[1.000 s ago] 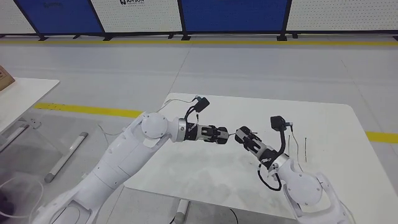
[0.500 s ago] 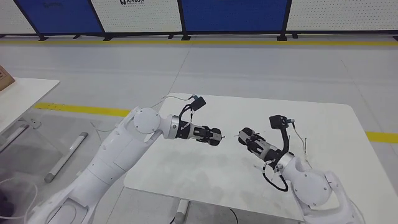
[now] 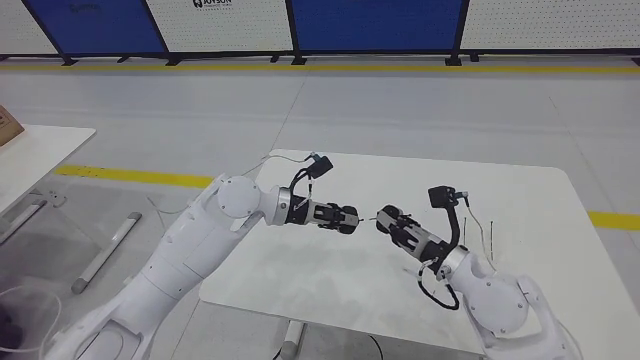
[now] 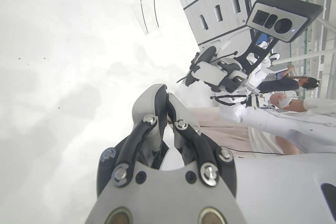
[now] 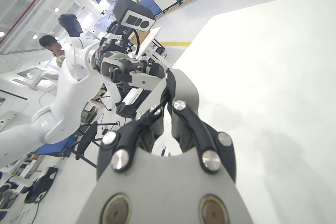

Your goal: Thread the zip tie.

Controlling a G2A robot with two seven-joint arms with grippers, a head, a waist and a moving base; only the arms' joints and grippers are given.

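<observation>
Holding the left gripper point(image 3: 352, 221) and the right gripper point(image 3: 383, 219) nose to nose in the middle of the top view, well above the table point(image 3: 330, 295), near each other but not touching. Clenching the right gripper on the zip tie point(image 3: 370, 220), with a thin dark strip running between its fingers in the right wrist view and a short length bridging the gap toward the left gripper. Pressing the left gripper's fingers together as well; not being able to tell whether pinching the tie's other end or nothing at all.

Judging this as the lining-up step, with the threading itself not yet done. Doing it well probably meaning:

- Closing the gap slowly rather than in one push.
- Squaring the free tip to the slot in the tie's head before advancing.
- Correcting sideways and in height first, and only then feeding forward.
- Gripping close to the tip, since such a thin strip is likely bending away on contact.

Leaving two spare ties point(image 4: 143, 14) standing side by side on the table toward the right of the top view, well apart from both grippers and needing no attention.
</observation>
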